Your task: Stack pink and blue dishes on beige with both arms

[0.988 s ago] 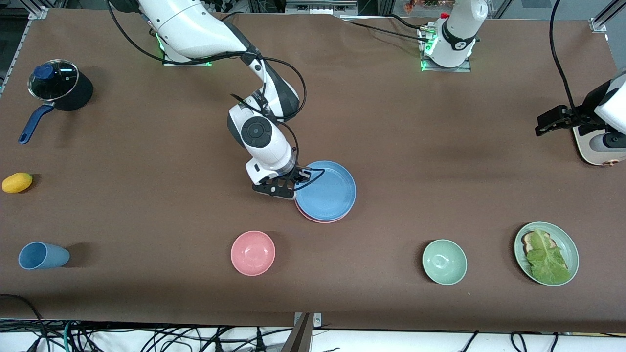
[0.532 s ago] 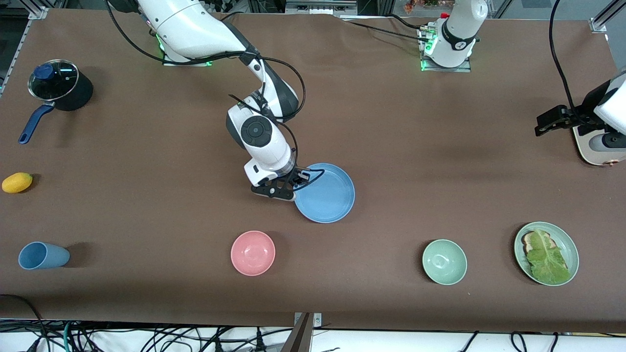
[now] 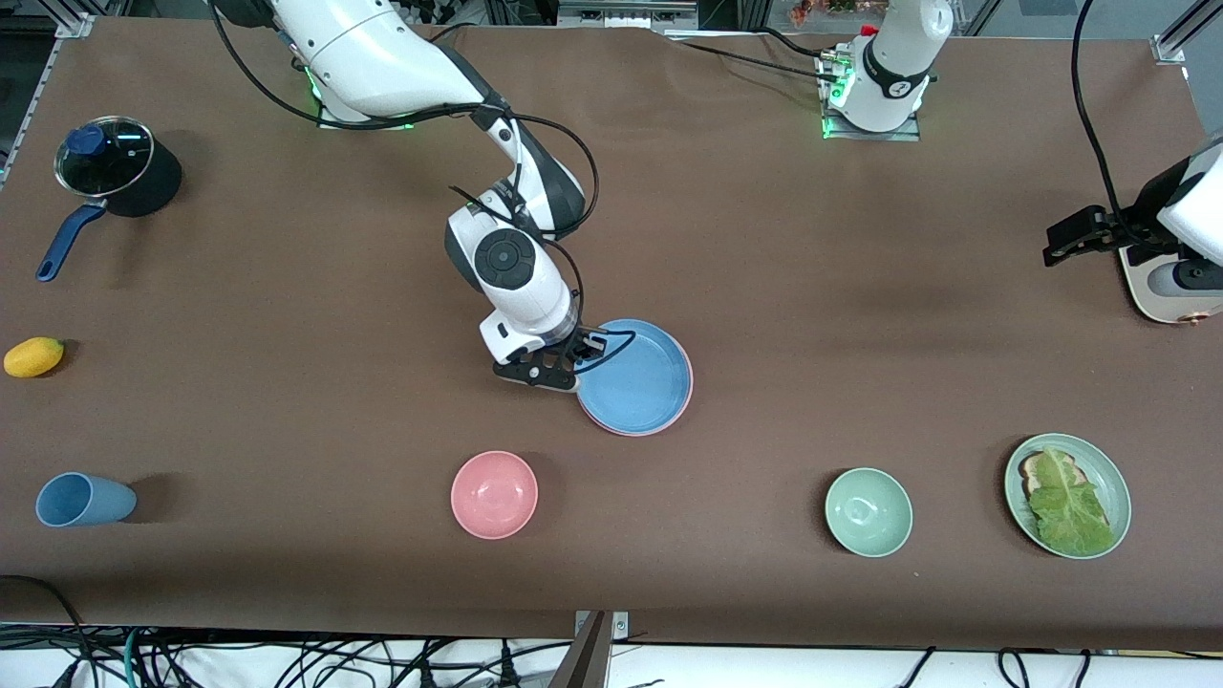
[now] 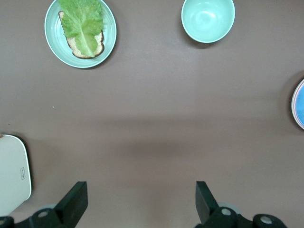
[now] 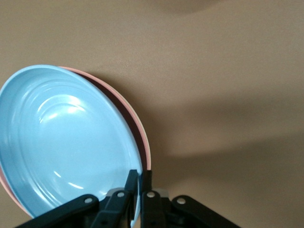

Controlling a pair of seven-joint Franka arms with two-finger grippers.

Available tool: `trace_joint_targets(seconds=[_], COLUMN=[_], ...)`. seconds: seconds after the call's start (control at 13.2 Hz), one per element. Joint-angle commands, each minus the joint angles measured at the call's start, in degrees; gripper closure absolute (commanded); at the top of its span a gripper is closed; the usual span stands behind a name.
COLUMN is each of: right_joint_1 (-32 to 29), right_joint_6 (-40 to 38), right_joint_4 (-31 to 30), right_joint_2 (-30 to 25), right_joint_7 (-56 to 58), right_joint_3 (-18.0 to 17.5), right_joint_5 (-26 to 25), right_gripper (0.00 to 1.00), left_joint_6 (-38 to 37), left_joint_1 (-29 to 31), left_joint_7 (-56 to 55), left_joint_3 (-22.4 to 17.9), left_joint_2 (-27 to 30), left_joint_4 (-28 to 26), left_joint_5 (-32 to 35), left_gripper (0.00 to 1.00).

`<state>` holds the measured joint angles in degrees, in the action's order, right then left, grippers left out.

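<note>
Pink plate's (image 3: 638, 429) rim newly exposed

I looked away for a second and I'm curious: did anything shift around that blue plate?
The right end effector, still pinching the blue plate by its rim, nudged it slightly, so the pink plate beneath went from showing to hidden to peeking out again. The left end effector stayed open and waiting; everything else kept its place.

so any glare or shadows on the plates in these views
Right wrist view: soft white highlights glare on the blue plate, and a dark shadow band separates it from the pink plate beneath, where the right gripper pinches the rim. Front view: even light, with shadows beside the cup, lemon and bowls on the table. Left wrist view: a dim shadow patch mid-table.
</note>
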<state>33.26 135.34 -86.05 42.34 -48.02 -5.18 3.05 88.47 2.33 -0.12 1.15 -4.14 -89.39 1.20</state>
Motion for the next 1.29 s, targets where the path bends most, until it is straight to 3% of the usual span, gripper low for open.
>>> trace_joint_targets(seconds=[0.0, 0.08, 0.15, 0.46, 0.76, 1.22], right_joint_1=[-0.30, -0.39, -0.56, -2.75, -7.68, -8.12], right_joint_6=[-0.16, -0.60, -1.65, -12.01, -22.90, -36.10], right_joint_4=[0.71, 0.80, 0.80, 0.71, 0.62, -0.16], right_joint_2=[-0.41, -1.11, -3.03, -10.42, -17.45, -27.65], right_joint_7=[-0.23, -0.05, 0.30, 13.27, 19.98, 33.33], right_joint_3=[-0.10, 0.25, 1.73, 10.16, 11.67, 18.97], right_joint_5=[-0.94, -0.94, -1.12, -0.07, -0.06, 0.02], right_gripper=[0.32, 0.09, 0.00, 0.00, 0.00, 0.00], left_joint_6=[-1.02, -1.02, -1.02, -1.02, -1.02, -1.02], left_joint_1=[-0.22, -0.22, -0.31, -0.31, -0.40, -0.40], left_joint_7=[1.26, 1.35, 1.35, 1.35, 1.26, 1.35], left_joint_3=[-0.27, -0.27, -0.27, -0.27, -0.27, -0.27], left_joint_2=[-0.69, -0.69, -0.69, -0.69, -0.78, -0.78], left_joint_4=[1.68, 1.68, 1.68, 1.68, 1.68, 1.68], left_joint_5=[-1.55, -1.55, -1.64, -1.64, -1.64, -1.64], left_gripper=[0.00, 0.00, 0.00, 0.00, 0.00, 0.00])
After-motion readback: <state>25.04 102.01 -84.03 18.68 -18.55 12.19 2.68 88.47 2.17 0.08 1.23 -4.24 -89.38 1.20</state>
